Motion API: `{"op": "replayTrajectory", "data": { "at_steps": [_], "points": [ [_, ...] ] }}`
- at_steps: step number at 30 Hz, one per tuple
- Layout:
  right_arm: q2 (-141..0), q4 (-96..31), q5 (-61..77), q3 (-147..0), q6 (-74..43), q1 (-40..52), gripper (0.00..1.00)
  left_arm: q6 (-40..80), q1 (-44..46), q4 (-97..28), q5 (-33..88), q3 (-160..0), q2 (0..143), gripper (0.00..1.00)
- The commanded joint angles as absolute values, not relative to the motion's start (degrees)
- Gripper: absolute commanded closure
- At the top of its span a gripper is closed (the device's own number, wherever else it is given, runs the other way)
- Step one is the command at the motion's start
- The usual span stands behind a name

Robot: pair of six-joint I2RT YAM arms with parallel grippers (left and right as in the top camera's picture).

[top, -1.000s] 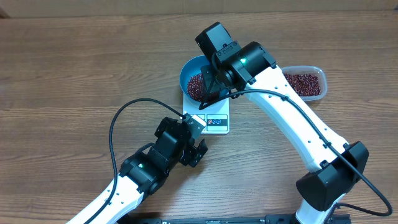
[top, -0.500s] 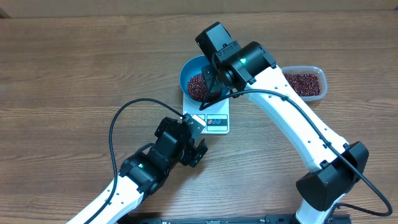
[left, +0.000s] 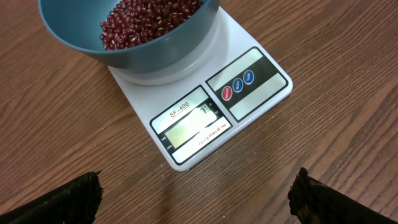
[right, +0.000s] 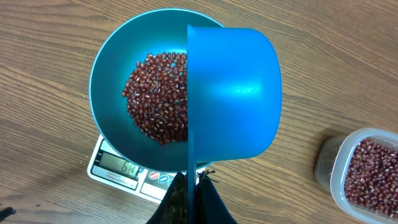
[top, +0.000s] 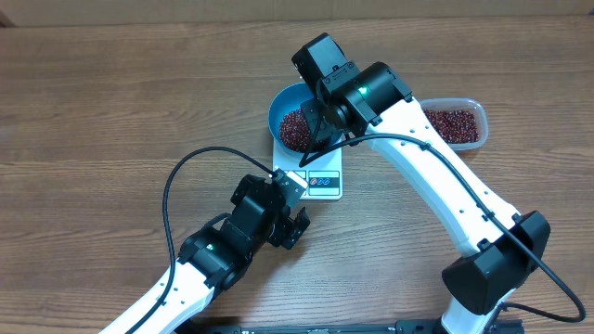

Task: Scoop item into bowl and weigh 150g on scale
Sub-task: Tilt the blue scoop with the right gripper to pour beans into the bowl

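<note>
Beans (right: 155, 93) in bowl (right: 106, 93) (on scale (left: 214, 102))

The scale (top: 318, 182) lay on the wooden table (top: 111, 93). On its far half sat the bowl (top: 278, 100) holding beans (top: 292, 130), with the right gripper (top: 312, 139) above them. The left gripper (top: 291, 223) hovered just beside its near edge, and a clear tub (top: 482, 125) stood well off to its right.

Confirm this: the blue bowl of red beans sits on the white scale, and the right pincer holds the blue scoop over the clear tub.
No: the right pincer holds the blue scoop over the blue bowl, not the clear tub, as the right wrist view shows. The bowl of red beans does sit on the white scale.
</note>
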State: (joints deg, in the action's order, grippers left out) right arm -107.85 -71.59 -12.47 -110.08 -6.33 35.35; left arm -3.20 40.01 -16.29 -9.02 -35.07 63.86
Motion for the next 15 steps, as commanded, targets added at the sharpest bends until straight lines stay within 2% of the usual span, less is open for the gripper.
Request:
{"op": "replayTrajectory", "data": {
  "at_steps": [1, 15],
  "points": [
    [-106.4, -71.7, -13.5, -111.5, -4.0, 35.7, 0.96, -3.9, 39.7, -16.2, -9.0, -34.7, 63.3, 0.00],
    [-106.4, -71.8, -13.5, -111.5, -3.3, 35.7, 0.96, -3.9, 39.8, -16.3, -9.0, -34.7, 63.3, 0.00]
  ]
}}
